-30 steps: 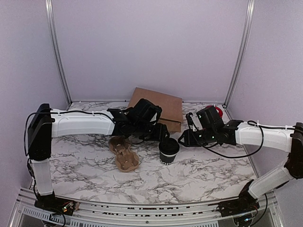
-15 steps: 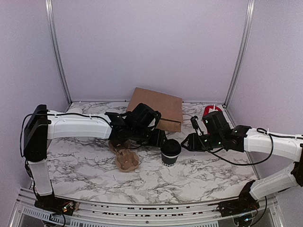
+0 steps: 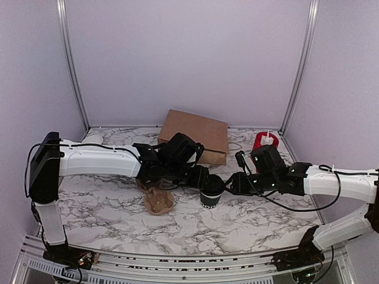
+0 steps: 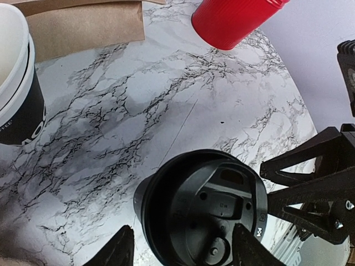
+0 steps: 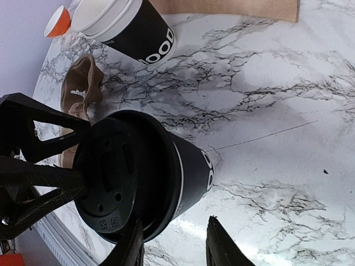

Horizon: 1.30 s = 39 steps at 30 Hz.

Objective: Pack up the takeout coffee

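Observation:
The takeout coffee, a black paper cup with white lettering and a black lid, stands on the marble table between both grippers. In the left wrist view its lid fills the space between my left gripper's open fingers, which hang at its two sides. In the right wrist view the cup is just left of my right gripper, which is open with one finger by the lid's rim. From above, the left gripper and the right gripper flank the cup closely.
A brown paper bag lies at the back. A cardboard cup carrier sits left of the cup. A lidless white-rimmed black cup lies under the left arm. A red cylinder stands back right. A small orange item shows far left.
My right gripper has moved toward the front and closed in on the cup. My left gripper has shifted toward the front and down to the cup's lid. The cup has stayed in place.

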Each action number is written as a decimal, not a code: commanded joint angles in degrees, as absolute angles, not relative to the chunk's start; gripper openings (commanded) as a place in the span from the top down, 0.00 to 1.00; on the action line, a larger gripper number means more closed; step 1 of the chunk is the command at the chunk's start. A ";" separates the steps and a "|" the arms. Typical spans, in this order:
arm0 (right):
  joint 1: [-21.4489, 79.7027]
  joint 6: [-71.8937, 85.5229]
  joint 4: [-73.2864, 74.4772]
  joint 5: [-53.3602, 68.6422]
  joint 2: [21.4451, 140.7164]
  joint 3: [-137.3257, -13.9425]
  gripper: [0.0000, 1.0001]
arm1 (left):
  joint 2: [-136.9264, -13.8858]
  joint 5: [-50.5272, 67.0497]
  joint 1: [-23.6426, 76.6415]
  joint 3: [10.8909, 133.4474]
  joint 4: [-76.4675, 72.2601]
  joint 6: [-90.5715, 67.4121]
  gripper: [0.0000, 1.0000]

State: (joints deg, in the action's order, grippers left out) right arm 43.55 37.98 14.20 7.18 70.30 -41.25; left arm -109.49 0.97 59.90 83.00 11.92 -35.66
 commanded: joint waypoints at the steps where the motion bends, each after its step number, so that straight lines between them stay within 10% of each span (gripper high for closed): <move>1: 44.03 38.43 13.18 7.50 71.36 -40.87 0.63 | -110.04 0.65 60.14 81.69 11.31 -36.37 0.39; 39: 46.75 30.53 20.94 0.15 79.16 -47.41 0.64 | -107.37 -4.86 59.15 71.92 5.12 -42.34 0.40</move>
State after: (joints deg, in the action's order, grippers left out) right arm 46.35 32.34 12.27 1.85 77.87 -45.95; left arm -108.01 -2.57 59.46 75.29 2.92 -41.12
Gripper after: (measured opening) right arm 0.352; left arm 0.602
